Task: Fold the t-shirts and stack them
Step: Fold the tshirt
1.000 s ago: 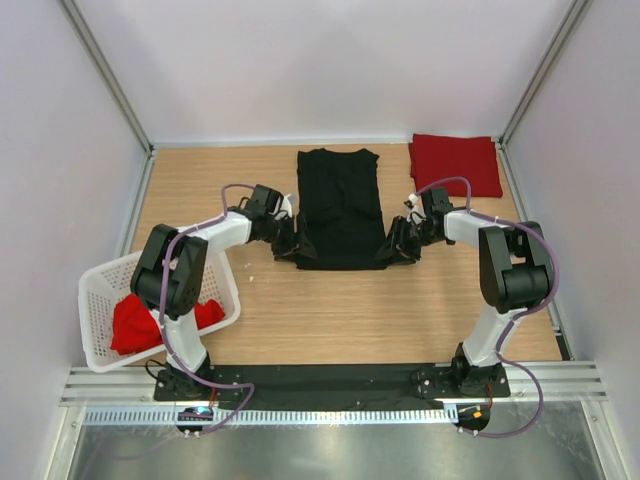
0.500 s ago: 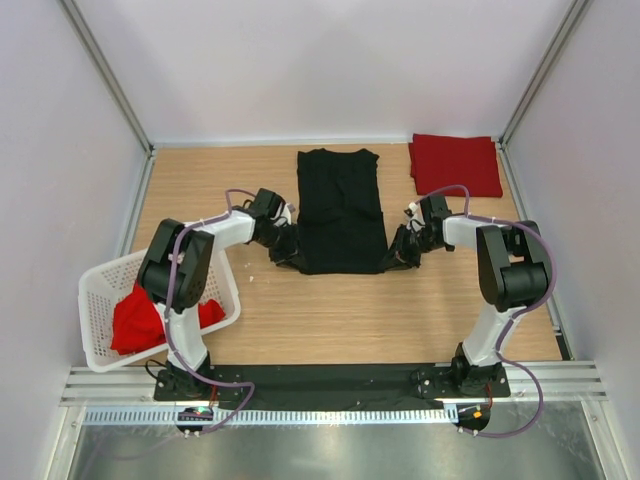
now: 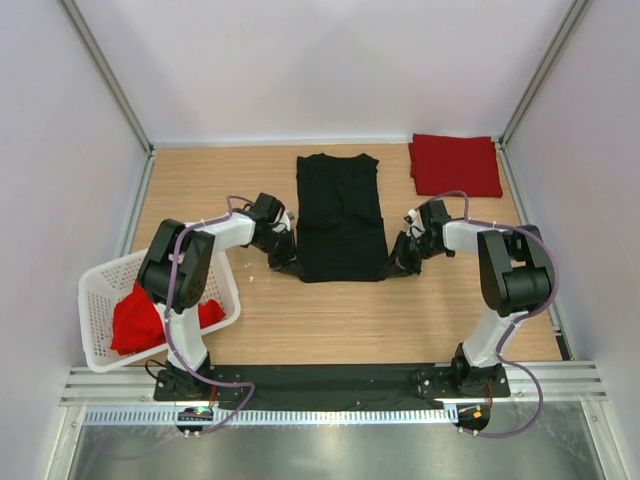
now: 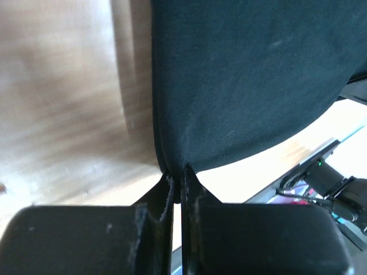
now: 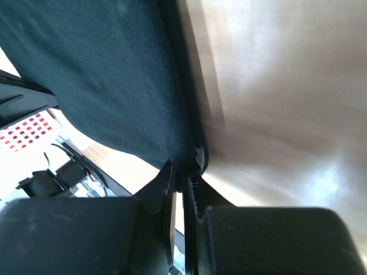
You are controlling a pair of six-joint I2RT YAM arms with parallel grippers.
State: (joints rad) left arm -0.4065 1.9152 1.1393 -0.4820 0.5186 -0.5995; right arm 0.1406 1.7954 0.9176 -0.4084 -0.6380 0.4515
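Black t-shirt (image 3: 340, 215) flat on table (image 3: 330, 320), just left of folded red shirt (image 3: 455, 165). My left gripper (image 4: 178, 175) and right gripper (image 5: 183, 172) both pinched on near hem corners. Soft, light, floppy cotton. Guessing middle sags when lifted, so corner grabs feel right.

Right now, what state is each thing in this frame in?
black t-shirt: spread flat, sides folded in, near corners pinched.
far red t-shirt: folded, lying at the far right corner.
near red t-shirt: crumpled, in the basket.
basket: at the left, holding one shirt.
left gripper: shut on the black t-shirt.
right gripper: shut on the black t-shirt.
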